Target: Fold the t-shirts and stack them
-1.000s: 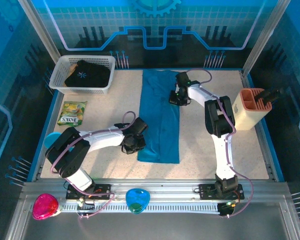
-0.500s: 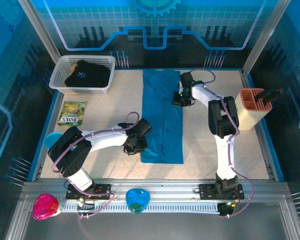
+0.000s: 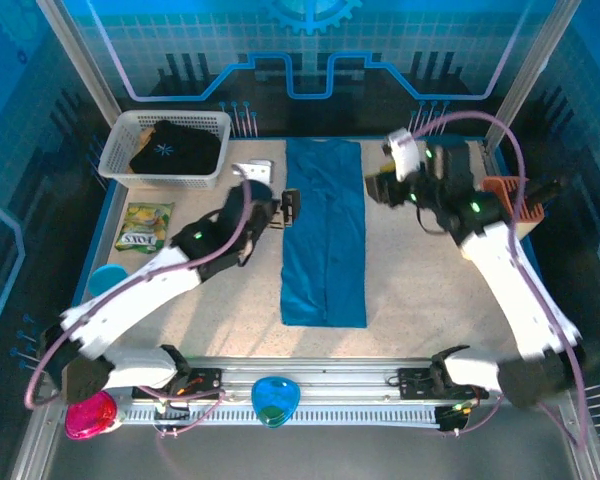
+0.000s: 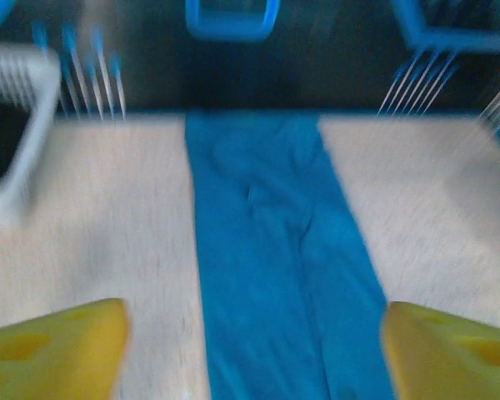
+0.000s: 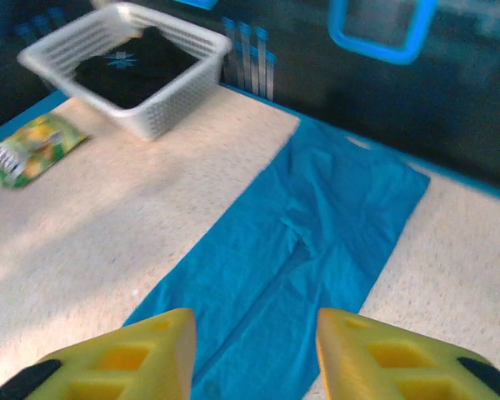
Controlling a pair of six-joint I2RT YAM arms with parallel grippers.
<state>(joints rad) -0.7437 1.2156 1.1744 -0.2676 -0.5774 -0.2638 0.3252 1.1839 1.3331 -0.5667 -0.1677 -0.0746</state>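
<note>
The teal-blue t-shirt (image 3: 324, 235) lies flat as a long narrow strip down the middle of the table, also under both wrist cameras (image 4: 275, 267) (image 5: 317, 242). The black t-shirt (image 3: 175, 148) with a pale starburst sits in the white basket (image 3: 115, 165) at the back left (image 5: 137, 67). My left gripper (image 3: 287, 207) hovers over the strip's left edge, raised, jaws wide open and empty (image 4: 254, 358). My right gripper (image 3: 382, 186) hangs just right of the strip's far end, lifted off the cloth, open with nothing between its yellow fingers (image 5: 254, 354).
A yellow-green snack packet (image 3: 143, 226) lies left of the shirt, with a light-blue cup (image 3: 102, 280) at the left edge. A tan holder (image 3: 508, 215) stands at the right, partly behind the right arm. Bare tabletop flanks the strip on both sides.
Both grippers have let go of the teal shirt, opened and risen off the table. The left arm swung toward the back, the right arm pulled away to the right.
</note>
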